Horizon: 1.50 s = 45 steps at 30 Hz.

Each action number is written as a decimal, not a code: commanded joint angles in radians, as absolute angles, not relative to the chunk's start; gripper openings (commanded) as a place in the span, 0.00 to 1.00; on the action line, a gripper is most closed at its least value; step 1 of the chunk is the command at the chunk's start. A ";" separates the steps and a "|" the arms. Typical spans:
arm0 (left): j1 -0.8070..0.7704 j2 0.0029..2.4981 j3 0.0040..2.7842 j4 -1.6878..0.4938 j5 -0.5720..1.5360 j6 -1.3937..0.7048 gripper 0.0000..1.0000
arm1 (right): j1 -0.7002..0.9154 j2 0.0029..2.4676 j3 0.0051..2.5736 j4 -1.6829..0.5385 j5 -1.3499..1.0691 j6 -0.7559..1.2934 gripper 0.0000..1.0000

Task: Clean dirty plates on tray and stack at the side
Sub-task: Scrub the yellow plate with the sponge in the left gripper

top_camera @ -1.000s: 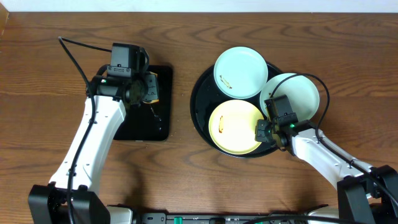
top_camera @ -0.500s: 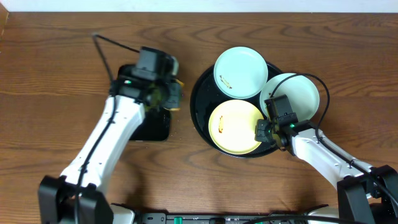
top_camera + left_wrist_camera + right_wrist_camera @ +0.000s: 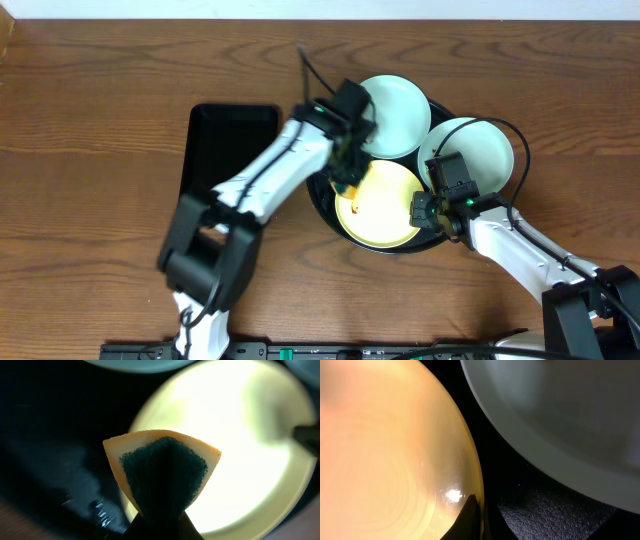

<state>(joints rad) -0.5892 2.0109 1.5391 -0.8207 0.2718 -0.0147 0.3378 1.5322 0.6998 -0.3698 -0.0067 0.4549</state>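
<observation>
The round black tray (image 3: 318,185) holds three plates: a pale yellow plate (image 3: 385,205) at the front with a small brown smudge, a mint-white plate (image 3: 398,112) behind it, and another mint-white plate (image 3: 472,150) at the right. My left gripper (image 3: 346,168) is shut on a yellow sponge (image 3: 162,472) with a dark green scouring face, just above the yellow plate's (image 3: 245,435) left edge. My right gripper (image 3: 425,212) is shut on the yellow plate's right rim (image 3: 470,485), its fingertips (image 3: 472,517) pinching the rim.
A smaller rectangular black tray (image 3: 232,160) lies on the wooden table left of the round tray. The left arm stretches across the round tray's left rim. The right arm's cable loops over the right mint plate.
My left arm has swung right from the rectangular tray, carrying the sponge to the yellow plate's left edge. The right gripper and the plates have not moved.
</observation>
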 commanded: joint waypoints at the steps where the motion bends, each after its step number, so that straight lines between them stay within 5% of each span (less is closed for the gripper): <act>1: -0.607 2.060 1.554 -0.813 0.224 0.016 0.07 | 0.342 1.532 0.694 -0.374 -0.004 0.447 0.01; 45: -0.620 2.100 1.217 -0.574 0.329 0.044 0.07 | 0.342 1.532 0.693 -0.374 -0.005 0.447 0.01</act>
<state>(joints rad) -0.6106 2.0193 1.3060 -0.5549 0.3393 0.0311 0.3378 1.5322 0.6998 -0.3691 -0.0067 0.4549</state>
